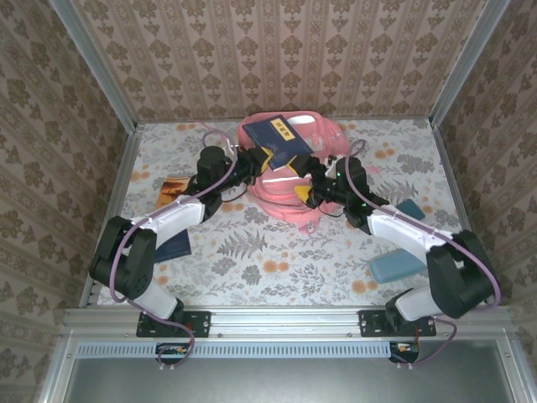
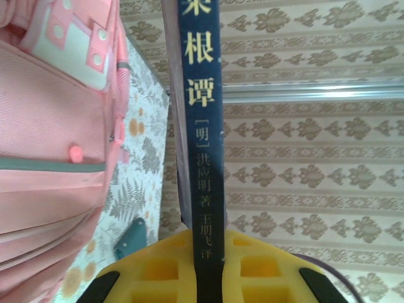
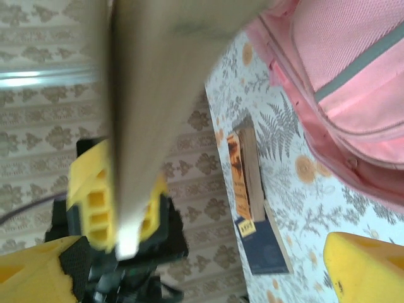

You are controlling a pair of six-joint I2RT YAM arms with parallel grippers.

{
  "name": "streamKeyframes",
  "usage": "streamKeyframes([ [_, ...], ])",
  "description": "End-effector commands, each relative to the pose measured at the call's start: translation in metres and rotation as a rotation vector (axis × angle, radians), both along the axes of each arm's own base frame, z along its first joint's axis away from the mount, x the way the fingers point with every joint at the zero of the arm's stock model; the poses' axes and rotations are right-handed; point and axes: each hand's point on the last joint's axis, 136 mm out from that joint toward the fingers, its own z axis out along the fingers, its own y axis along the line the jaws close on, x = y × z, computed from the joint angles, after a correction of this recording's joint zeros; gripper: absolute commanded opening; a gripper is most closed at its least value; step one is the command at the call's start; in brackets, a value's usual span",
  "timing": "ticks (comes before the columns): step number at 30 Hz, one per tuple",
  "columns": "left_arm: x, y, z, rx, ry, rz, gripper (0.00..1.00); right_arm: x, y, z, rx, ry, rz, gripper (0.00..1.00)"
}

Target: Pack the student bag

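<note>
The student bag (image 1: 289,197), a large pink backpack, lies at the middle back of the table. Just above it my left gripper (image 1: 267,159) is shut on a dark blue book (image 1: 281,137). In the left wrist view the book's spine (image 2: 202,126) with pale lettering stands clamped between the yellow fingers (image 2: 158,268), and the bag (image 2: 50,158) is on the left. My right gripper (image 1: 304,190) hovers over the bag's right side, open and holding nothing. In the right wrist view its yellow fingertips (image 3: 363,268) stand wide apart, with the book's blurred page edge (image 3: 151,95) and the bag (image 3: 344,82) ahead.
An orange book (image 1: 174,189) and a second dark blue book (image 1: 174,246) lie at the table's left. On the right lie a teal pencil case (image 1: 411,208) and a blue-grey case (image 1: 397,267). Patterned walls enclose the table on three sides.
</note>
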Motion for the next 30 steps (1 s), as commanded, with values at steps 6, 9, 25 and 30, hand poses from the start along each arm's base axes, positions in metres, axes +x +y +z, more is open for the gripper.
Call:
streamKeyframes([
  [6,-0.001,-0.002,0.020,-0.089,-0.019,0.026,0.09,0.044,0.005,0.033,0.163,-0.112,-0.125,0.69],
  [9,-0.002,-0.002,0.017,-0.086,-0.014,0.025,0.09,0.047,0.005,0.030,0.162,-0.106,-0.129,0.58],
  [25,-0.026,0.020,-0.048,0.298,0.057,-0.035,0.79,0.041,-0.051,0.016,-0.187,-0.124,-0.215,0.06],
  [30,-0.034,0.041,-0.065,0.719,-0.043,-0.164,0.92,0.017,-0.104,0.027,-0.489,-0.168,-0.231,0.05],
])
